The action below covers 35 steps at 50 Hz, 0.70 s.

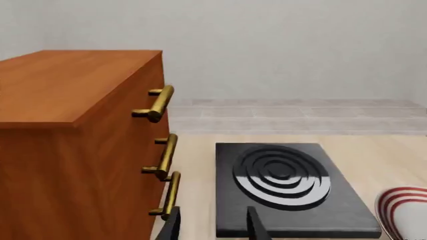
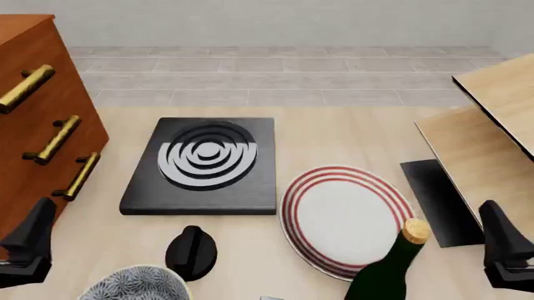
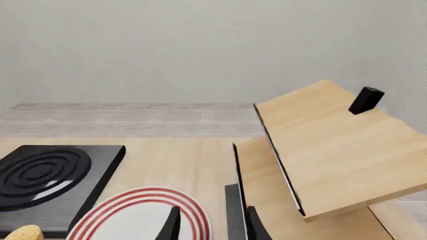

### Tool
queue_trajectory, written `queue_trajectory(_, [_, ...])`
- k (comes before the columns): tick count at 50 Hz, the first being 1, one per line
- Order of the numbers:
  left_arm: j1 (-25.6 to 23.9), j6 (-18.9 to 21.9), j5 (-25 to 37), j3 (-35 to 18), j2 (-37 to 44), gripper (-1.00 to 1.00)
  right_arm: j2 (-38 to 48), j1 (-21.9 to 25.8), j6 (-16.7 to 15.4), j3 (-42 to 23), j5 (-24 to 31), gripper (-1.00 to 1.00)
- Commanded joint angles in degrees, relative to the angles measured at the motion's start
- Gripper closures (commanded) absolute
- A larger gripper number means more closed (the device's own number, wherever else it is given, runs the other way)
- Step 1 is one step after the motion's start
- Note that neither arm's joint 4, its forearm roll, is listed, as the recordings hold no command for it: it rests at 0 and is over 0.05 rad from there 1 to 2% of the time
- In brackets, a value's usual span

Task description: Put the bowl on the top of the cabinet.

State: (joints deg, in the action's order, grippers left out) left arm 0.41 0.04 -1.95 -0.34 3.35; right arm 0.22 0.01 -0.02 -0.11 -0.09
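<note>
Black left gripper [image 2: 25,247] low beside cabinet [image 2: 34,119], fingers [image 1: 257,227] seemingly apart.

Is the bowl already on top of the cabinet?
No, in the front view the bowl sits on the table at the near edge, and the left wrist view shows the cabinet top bare.

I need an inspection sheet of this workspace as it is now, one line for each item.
Surface: pale wood table, mostly occupied.
Job's things: bowl at the near edge, partly cut off; cabinet at far left, top bare where visible.
Clutter: black burner plate, red-ringed plate, green bottle, small black knob-like object, light-wood shelf unit with a small black block on it.
Grippers: left tool and right tool both open, holding nothing.
Cables: nothing seen.
Surroundings: grey tiled floor, plain wall.
</note>
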Motion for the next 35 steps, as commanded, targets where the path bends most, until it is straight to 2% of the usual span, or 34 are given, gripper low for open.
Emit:
queue_trajectory(1, [-0.86, 0.15, 1.51, 0.3, -2.34, -1.0, 0.02, 0.03, -0.47, -0.12, -0.1, -1.0])
queue_trajectory(3, [-0.86, 0.57, 0.49, 0.32, -1.05, -1.0, 0.46, -0.05, 0.32, -0.07, -0.15, -1.0])
queue_trajectory(5, [-1.09, 1.65, 0.19, 0.32, -1.28, -1.0, 0.03, 0.03, -0.51, -0.07, -0.18, -1.0])
queue_trajectory(9, [-1.17, 3.29, 0.54, 0.31, -2.43, -1.0, 0.26, -0.02, 0.08, -0.12, -0.04, -1.0])
queue_trajectory(18, [-2.01, 4.27, 0.83, 0.31, -3.11, -1.0, 0.26, 0.01, -0.2, -0.17, -0.14, -1.0])
queue_trajectory(20, [-2.08, 6.77, -0.79, 0.28, -3.29, -1.0, 0.37, -0.01, -0.05, -0.12, -0.23, -1.0])
queue_trajectory(23, [-1.12, 6.21, 0.25, 0.14, -3.3, -1.0, 0.34, 0.0, -0.16, -0.06, -0.32, -1.0])
queue_trajectory(26, [-1.14, 8.82, 0.67, -1.58, -3.24, -1.0, 0.38, -0.01, -0.08, -0.16, -0.22, -1.0])
queue_trajectory(29, [-1.55, 8.64, 2.96, -4.44, -3.31, -1.0, 0.41, 0.0, -0.12, -0.13, -0.3, -1.0])
queue_trajectory(32, [-0.52, 10.81, 3.04, -7.78, -3.34, -1.0, 0.4, 0.0, -0.1, -0.12, -0.29, -1.0])
queue_trajectory(35, [-2.92, 9.69, 6.88, -9.88, -3.32, -1.0, 0.42, 0.0, -0.11, -0.14, -0.31, -1.0])
